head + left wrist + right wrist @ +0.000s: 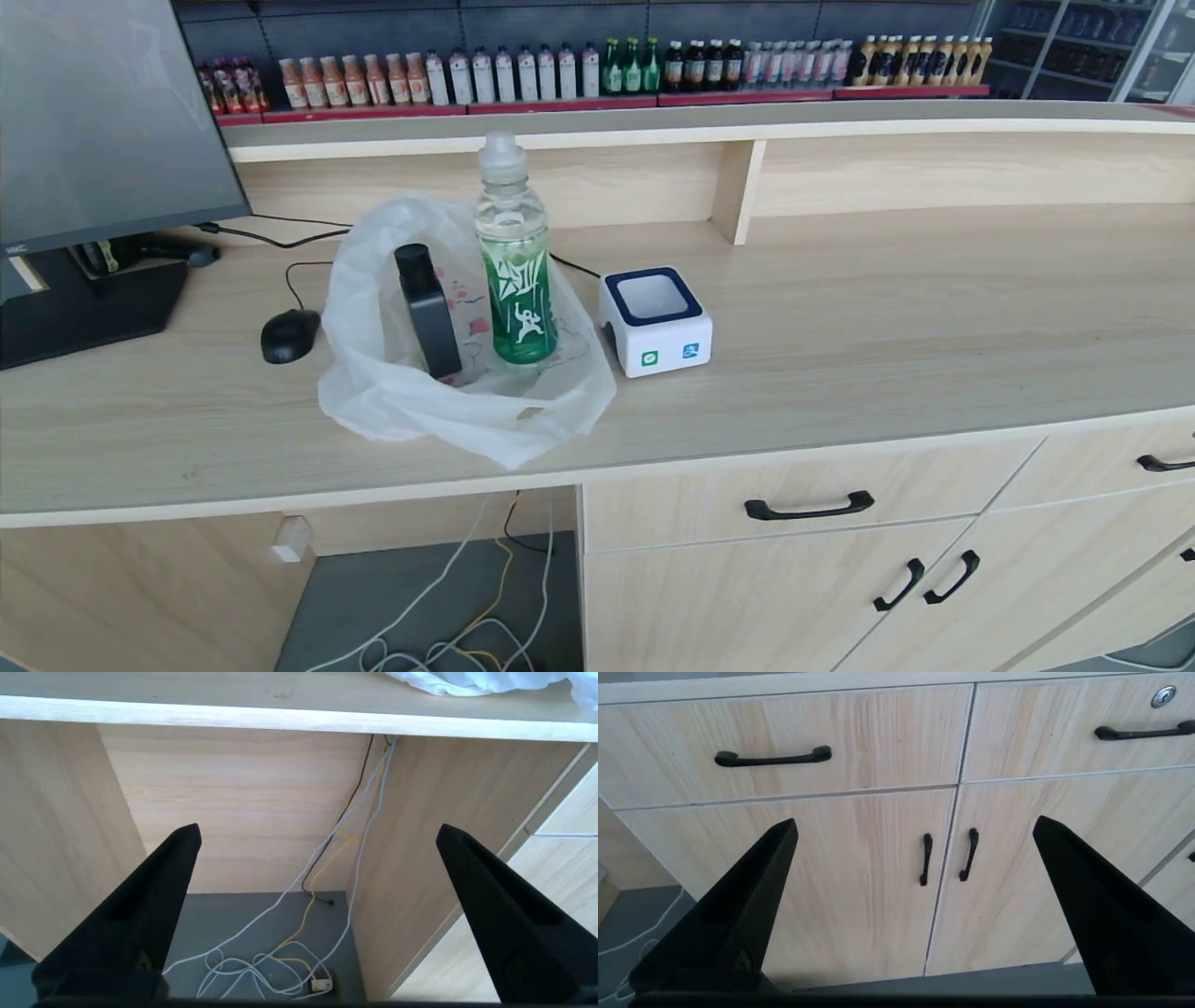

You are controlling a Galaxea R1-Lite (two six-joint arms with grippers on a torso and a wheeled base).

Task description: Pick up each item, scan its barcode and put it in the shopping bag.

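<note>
As bottles (565,73) line shelves (373,112), the counter (887,308) bears the shopping bag (373,392).

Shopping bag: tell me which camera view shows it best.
The head view. It shows the whole shopping bag open on the counter, with the green bottle and black bottle standing inside. The left wrist view catches a crumpled edge over the counter's lip; the right wrist view faces drawers and cabinet doors.
</note>
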